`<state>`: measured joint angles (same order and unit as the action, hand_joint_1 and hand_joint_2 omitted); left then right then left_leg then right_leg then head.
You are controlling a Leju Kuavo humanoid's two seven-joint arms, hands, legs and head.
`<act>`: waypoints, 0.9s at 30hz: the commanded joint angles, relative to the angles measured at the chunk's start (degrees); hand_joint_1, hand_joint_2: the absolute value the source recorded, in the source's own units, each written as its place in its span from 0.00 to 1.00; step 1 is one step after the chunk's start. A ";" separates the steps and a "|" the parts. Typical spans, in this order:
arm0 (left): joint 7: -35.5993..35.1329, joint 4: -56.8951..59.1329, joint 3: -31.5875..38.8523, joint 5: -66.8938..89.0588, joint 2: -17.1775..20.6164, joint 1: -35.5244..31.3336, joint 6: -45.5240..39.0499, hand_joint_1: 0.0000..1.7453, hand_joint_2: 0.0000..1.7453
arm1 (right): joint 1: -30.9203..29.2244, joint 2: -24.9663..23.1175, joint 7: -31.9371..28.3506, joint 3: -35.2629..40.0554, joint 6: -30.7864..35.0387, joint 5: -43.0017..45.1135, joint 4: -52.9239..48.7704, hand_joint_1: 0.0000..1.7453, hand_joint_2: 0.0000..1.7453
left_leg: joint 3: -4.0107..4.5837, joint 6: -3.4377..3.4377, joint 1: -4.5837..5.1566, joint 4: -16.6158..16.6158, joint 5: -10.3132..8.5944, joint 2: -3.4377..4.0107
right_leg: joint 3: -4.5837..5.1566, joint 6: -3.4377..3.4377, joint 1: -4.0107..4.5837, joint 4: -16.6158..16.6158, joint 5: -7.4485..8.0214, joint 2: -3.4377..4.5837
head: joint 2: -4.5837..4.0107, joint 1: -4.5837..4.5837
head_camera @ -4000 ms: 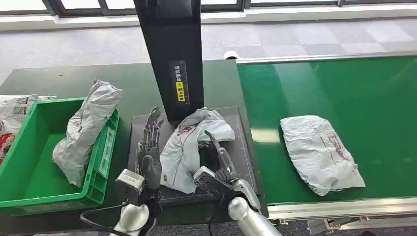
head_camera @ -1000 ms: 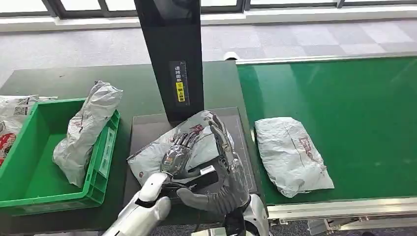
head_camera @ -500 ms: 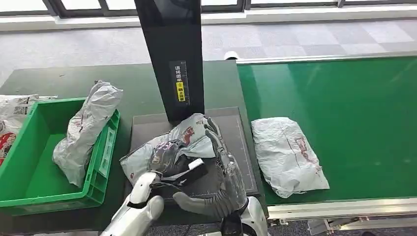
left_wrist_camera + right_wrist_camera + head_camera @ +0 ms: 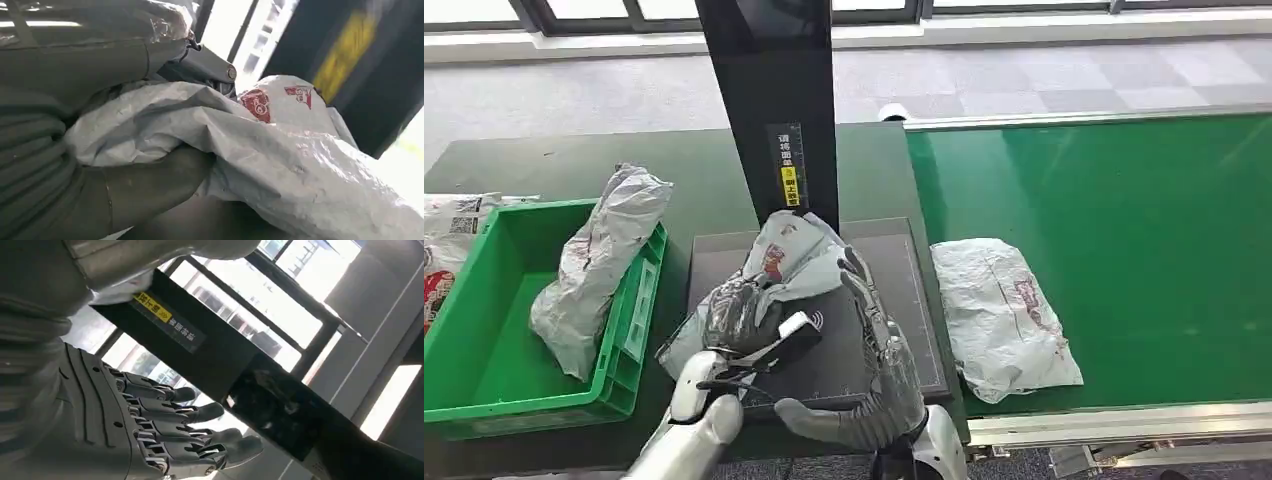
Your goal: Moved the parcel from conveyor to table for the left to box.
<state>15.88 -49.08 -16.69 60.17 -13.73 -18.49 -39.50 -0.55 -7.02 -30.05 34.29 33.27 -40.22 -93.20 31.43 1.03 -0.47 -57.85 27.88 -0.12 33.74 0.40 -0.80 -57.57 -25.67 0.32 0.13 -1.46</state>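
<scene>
My left hand [image 4: 736, 318] grips a crumpled grey parcel [image 4: 786, 258] with red print and holds it over the dark pad [image 4: 876, 240] in front of the black scanner post. The left wrist view has the parcel [image 4: 280, 160] pressed against my thumb. Just to the parcel's right, my right hand [image 4: 879, 345] stands on edge with its fingers straight and apart, holding nothing; its fingers [image 4: 200, 432] show spread in the right wrist view. A second grey parcel [image 4: 999, 315] lies on the green conveyor [image 4: 1144, 220] near its left end.
A green crate [image 4: 484, 310] at the left holds a tall grey parcel [image 4: 594, 265] leaning on its right wall. More printed bags [image 4: 449, 230] lie beyond the crate's left side. The black scanner post [image 4: 774, 110] rises behind the pad.
My left hand has closed on the parcel and drawn it left over the pad. My right hand has let go and stayed beside it. The conveyor parcel has crept left.
</scene>
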 commanded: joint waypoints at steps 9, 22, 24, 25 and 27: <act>24.12 -56.22 25.18 -34.57 2.76 13.26 -0.50 1.00 1.00 | -0.75 2.06 -2.51 1.42 0.01 3.20 3.22 0.00 1.00 | 0.03 0.05 -0.05 0.07 0.09 0.47 | 0.19 -0.08 0.06 0.05 0.04 0.46 | 0.00 0.00; 23.98 -19.62 33.54 -36.82 12.18 -3.81 -0.50 1.00 1.00 | 0.08 1.51 -2.12 1.26 -1.80 1.43 2.17 0.00 1.00 | -0.08 0.14 0.00 0.19 -0.19 -0.27 | -0.11 -0.10 0.10 0.09 -0.01 -0.28 | 0.00 0.00; 24.12 -15.33 33.59 -36.81 12.87 -5.70 -0.50 1.00 1.00 | 0.14 1.43 -2.41 1.23 -1.86 1.12 2.13 0.00 1.00 | -0.06 0.15 -0.04 0.13 -0.18 -0.20 | -0.07 -0.11 0.14 0.07 0.01 -0.19 | 0.00 0.00; 24.03 -12.23 35.14 -33.48 12.60 -7.03 -0.50 1.00 1.00 | 0.10 1.45 -2.35 1.31 -2.02 0.97 2.15 0.00 1.00 | -0.07 0.14 -0.02 0.23 -0.25 -0.19 | -0.07 -0.13 0.12 0.15 0.07 -0.20 | 0.00 0.00; 21.17 -3.48 38.02 -25.28 12.98 -10.59 -0.50 1.00 1.00 | -0.40 1.66 -2.36 1.79 -2.98 1.01 2.50 0.00 1.00 | -0.03 0.21 -0.05 0.09 -0.19 -0.15 | -0.02 -0.16 0.16 0.04 0.05 -0.14 | 0.00 0.00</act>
<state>39.93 -83.05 12.98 23.13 -4.17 -16.46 -40.11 0.07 -6.34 -32.26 34.60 31.76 -39.04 -93.00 31.50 1.25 -0.53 -57.85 27.74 -0.18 33.84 0.26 -0.63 -57.58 -25.62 0.29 0.13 -1.46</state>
